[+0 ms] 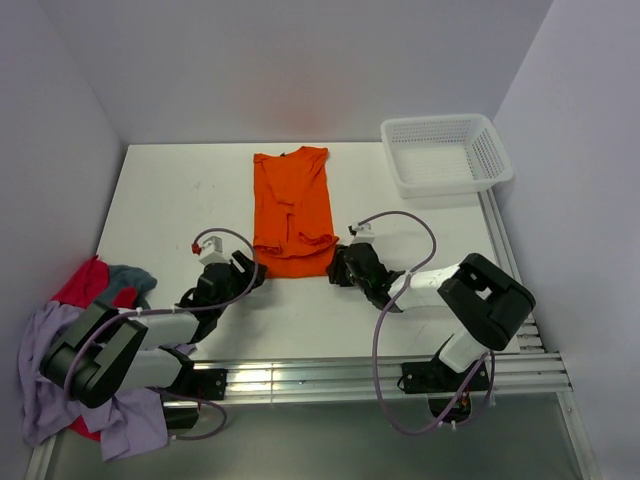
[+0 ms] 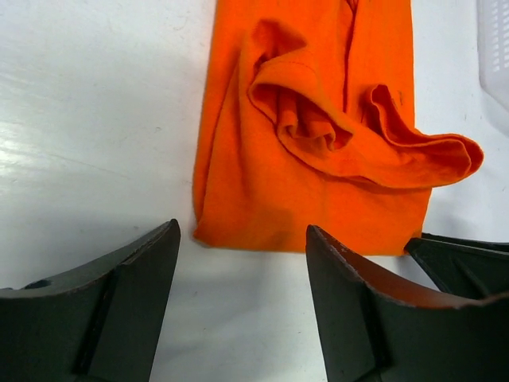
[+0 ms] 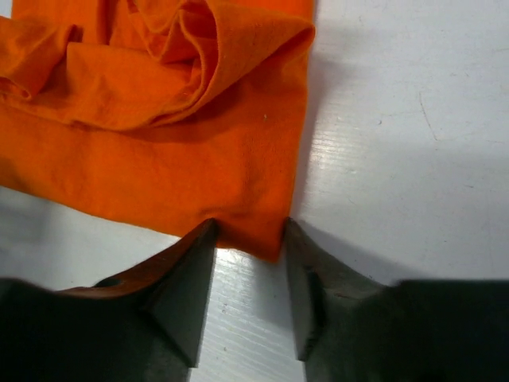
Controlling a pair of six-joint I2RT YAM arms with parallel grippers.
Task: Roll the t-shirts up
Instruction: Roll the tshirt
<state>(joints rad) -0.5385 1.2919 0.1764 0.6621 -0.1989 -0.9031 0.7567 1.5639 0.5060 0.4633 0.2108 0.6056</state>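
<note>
Though the orange t-shirt already lies folded into a long narrow strip in the middle of the table, we judge the rolling itself not yet begun; its near hem is flat, with only a loose ruffle above it. The left gripper hangs just short of the near left corner, jaws apart and holding nothing; the right gripper has the near right corner between its jaws, but we cannot tell whether it is pinched or merely straddled. The lavender, red and grey-blue shirts sit in a crumpled heap at the table's left edge, all untouched, so most of the job remains. The surface is smooth, white and faintly scuffed; a white perforated basket stands at the far right corner; plain pale walls close in three sides.
</note>
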